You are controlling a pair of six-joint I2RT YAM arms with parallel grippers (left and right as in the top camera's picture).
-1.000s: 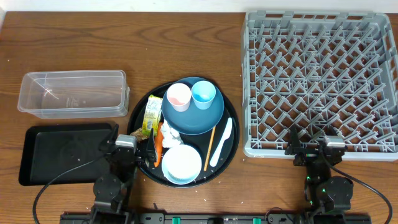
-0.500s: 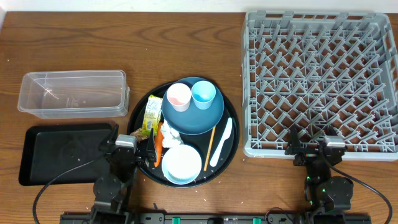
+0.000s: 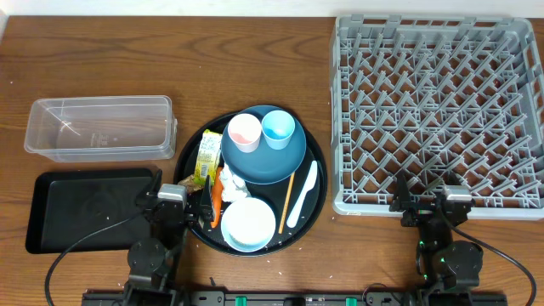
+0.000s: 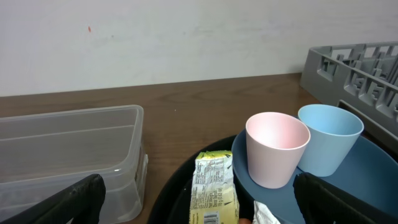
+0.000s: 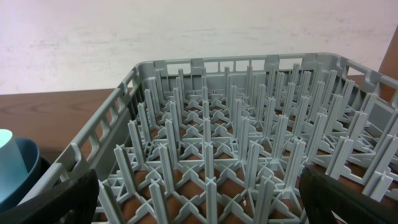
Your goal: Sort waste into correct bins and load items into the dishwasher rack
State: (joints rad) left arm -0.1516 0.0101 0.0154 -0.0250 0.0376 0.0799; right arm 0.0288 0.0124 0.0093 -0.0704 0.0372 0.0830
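Both arms sit at the near edge of the surface [image 3: 255, 68], left end effector [image 4: 196, 186] and right end effector [image 5: 199, 177] spread wide, holding nothing. Between them the round tray [image 3: 321, 195] gathers wrapper [image 3: 206, 159], carrot [image 3: 217, 195] and plate [image 3: 263, 161] within either arm's reach; flat black tray [image 3: 85, 204] and clear tub [image 3: 98, 127] lie left, rack [image 3: 433, 102] right, probably splitting the work

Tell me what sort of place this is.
Probably a robotics lab bench staged as a dish-clearing station. A left arm and right arm sit at a wooden table, with a grey dishwasher rack and a round black tray holding a dark blue plate, before a bare pale wall.
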